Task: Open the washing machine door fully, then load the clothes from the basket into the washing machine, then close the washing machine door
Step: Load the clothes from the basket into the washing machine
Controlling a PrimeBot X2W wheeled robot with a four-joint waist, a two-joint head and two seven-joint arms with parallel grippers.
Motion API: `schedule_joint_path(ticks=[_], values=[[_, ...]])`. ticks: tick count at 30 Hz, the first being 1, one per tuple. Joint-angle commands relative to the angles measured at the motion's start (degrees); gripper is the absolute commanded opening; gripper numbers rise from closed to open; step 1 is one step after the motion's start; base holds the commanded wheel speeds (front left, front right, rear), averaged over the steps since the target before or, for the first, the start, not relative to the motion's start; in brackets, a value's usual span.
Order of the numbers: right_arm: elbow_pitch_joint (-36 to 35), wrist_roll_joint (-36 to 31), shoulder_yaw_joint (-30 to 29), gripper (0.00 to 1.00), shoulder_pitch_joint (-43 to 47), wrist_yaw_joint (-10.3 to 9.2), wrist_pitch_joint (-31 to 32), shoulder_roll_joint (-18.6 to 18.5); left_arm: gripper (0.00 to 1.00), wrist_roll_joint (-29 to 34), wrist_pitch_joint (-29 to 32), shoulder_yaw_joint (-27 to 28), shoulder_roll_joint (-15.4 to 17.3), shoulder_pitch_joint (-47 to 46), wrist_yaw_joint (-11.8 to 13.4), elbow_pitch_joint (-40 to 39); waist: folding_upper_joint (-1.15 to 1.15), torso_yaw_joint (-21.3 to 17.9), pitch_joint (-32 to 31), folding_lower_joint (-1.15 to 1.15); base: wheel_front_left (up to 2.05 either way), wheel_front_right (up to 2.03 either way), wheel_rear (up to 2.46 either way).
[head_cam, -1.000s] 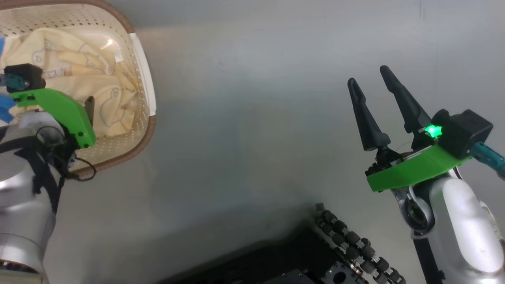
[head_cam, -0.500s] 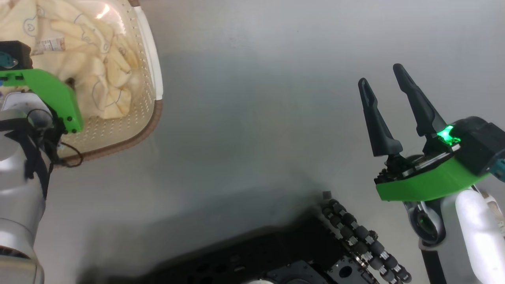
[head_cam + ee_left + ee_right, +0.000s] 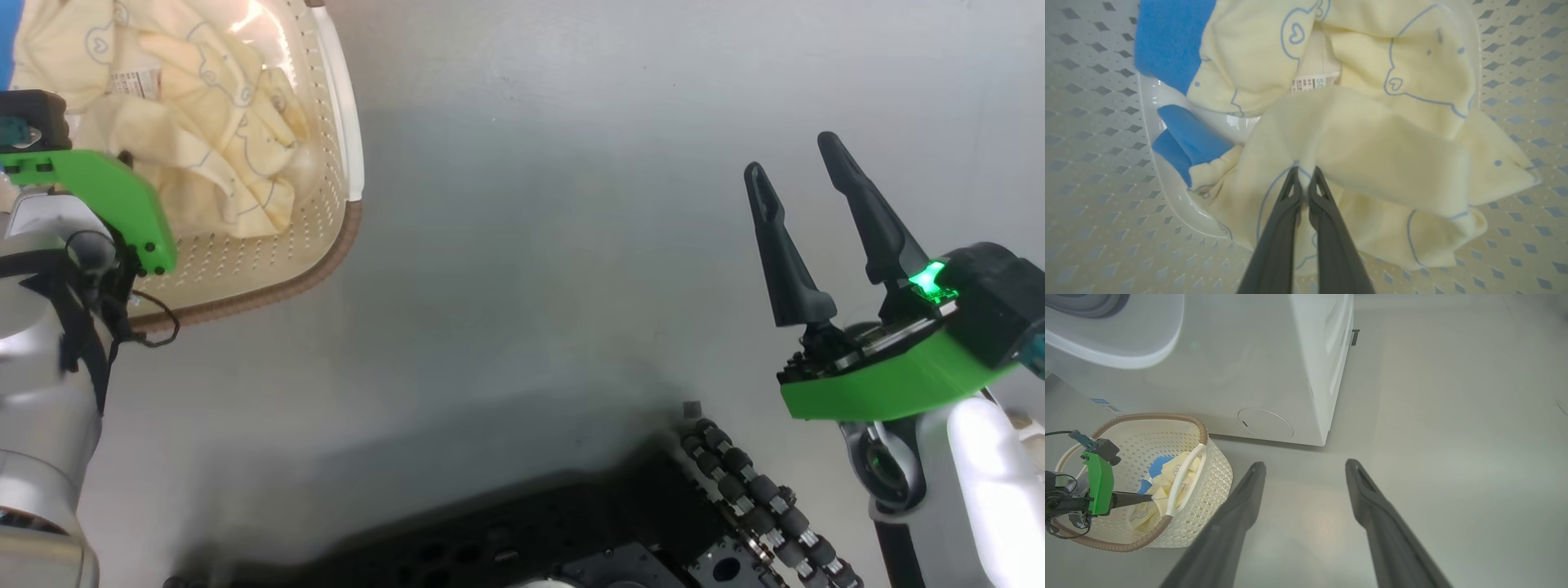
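My left end effector (image 3: pixel 1305 172) is pinched together on a fold of the clothes (image 3: pixel 1372 139). They are soft pale-yellow cloth with blue bear outlines and bright blue patches, crumpled in a heap whose long axis I cannot tell. They lie in the basket (image 3: pixel 1094 134), cream perforated plastic with a brown rim, which stands on the smooth grey floor (image 3: pixel 531 245). My right end effector (image 3: pixel 790 155) hangs above the floor, jaws spread apart, well away from the basket. Beyond the basket stands the white, boxy washing machine (image 3: pixel 1274 375).

fingers (image 3: pixel 1278 239) seemingly pinching clothes (image 3: pixel 1372 147), basket (image 3: pixel 1094 163) around
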Motion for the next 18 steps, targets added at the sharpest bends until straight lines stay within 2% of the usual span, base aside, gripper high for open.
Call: schedule_joint_path(ticks=[1,7,18], values=[[-0.95,0.14,0.89,1.0,1.01,-0.01,0.06,-0.59,0.0,-0.46,-1.65,0.99,2.36,0.35,-0.1,-0.18,0.0,0.21,-0.25,0.0,0.0,0.0,0.0],[1.12,-0.21,0.15,1.0,-0.66,-0.01,-0.23,-0.59,0.0,-1.41,-7.58,1.31,1.25,0.9,-0.88,-0.17,0.0,2.35,-3.77,0.0,0.0,0.0,0.0],[4.47,-1.41,-1.77,1.0,-1.49,-0.01,0.98,-0.59,0.0,-3.58,-17.91,2.11,-2.84,4.14,-1.96,-2.2,0.0,6.43,-13.04,0.0,0.0,0.0,0.0]])
